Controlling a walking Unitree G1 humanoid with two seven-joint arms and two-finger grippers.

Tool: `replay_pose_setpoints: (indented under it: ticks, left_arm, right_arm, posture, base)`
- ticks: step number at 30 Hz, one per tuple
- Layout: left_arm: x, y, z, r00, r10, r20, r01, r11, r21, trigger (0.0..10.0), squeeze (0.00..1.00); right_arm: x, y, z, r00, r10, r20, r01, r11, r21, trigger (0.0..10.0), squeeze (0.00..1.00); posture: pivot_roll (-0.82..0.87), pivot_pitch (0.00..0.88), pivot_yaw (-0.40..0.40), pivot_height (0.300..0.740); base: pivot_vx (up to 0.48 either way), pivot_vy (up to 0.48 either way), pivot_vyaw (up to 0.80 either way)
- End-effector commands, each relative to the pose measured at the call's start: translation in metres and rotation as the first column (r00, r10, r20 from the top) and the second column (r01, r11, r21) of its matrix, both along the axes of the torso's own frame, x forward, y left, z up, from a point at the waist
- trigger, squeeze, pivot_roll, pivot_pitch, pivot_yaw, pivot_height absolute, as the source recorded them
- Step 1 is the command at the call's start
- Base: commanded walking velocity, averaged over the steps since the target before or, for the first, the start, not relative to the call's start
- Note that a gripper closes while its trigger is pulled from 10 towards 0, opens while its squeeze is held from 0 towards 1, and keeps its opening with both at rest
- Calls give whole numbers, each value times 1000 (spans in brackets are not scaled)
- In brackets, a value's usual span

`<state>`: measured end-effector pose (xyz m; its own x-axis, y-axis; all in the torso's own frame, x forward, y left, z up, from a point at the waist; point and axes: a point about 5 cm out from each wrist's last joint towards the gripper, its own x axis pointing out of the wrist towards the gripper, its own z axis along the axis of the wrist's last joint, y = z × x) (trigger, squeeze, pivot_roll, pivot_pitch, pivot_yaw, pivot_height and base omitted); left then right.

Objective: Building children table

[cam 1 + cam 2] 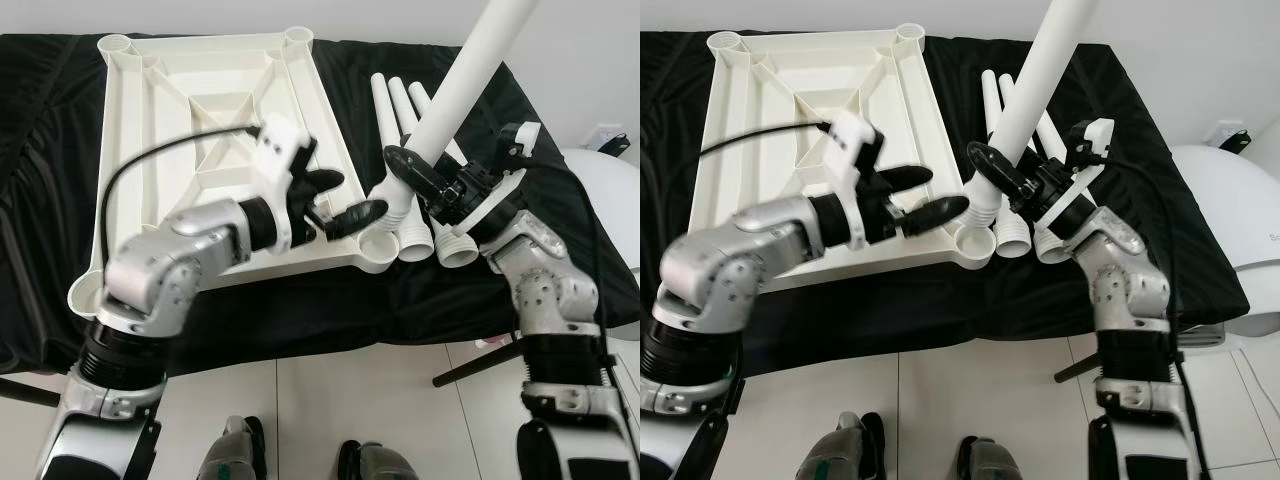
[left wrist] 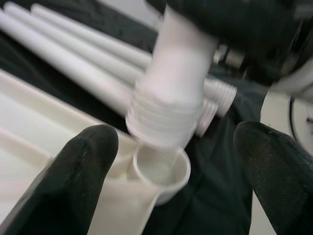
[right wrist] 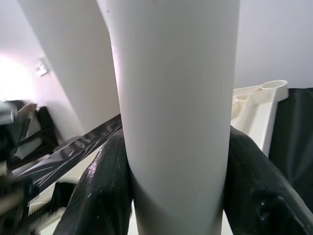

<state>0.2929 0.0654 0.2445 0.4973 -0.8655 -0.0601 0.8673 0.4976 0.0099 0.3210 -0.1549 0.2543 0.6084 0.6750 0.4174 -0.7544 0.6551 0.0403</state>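
The right pincer (image 1: pixel 425 170) is gripping a tilted white leg (image 1: pixel 455 90) above the tabletop's (image 1: pixel 215 150) 5 o'clock socket (image 1: pixel 378 250), the left pincer (image 1: pixel 345 198) standing wide beside it.

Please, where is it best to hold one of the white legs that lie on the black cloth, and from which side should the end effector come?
Grip a lying leg on its smooth middle shaft, not the threaded end. Probably come from above, with the fingers across its width: the legs lie flat and close together, so the sides offer little room.
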Motion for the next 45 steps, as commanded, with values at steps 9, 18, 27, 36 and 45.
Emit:
replay_pose_setpoints:
  ticks: [9,18,27,36,45]
  left_arm:
    - [-2,-6,-28,1000,-20,-1,20,988,150,10000,0]
    - [-13,-13,-49,994,-106,29,95,959,266,10000,0]
    - [-8,-16,-64,993,-106,46,84,935,345,10000,0]
    - [1,-16,-71,994,-87,67,54,918,393,10000,0]
    - [6,-16,-70,993,-87,77,50,920,388,1294,0]
  right_arm:
    - [-11,2,2,996,-76,40,74,996,39,10000,0]
    - [-15,0,3,992,-119,48,117,992,46,10000,0]
    - [-19,0,4,991,-124,55,122,992,32,10000,0]
    - [-23,0,4,991,-122,55,121,993,18,10000,0]
    - [-27,2,-5,995,-99,29,100,995,-24,10000,0]
  posture:
    - [-8,195,1,740]
    - [-13,192,3,740]
    - [-24,185,7,740]
    - [-40,178,17,740]
    - [-43,173,24,740]
  base:
    - [0,0,0]
    - [0,0,0]
    - [0,0,0]
    - [0,0,0]
    - [0,0,0]
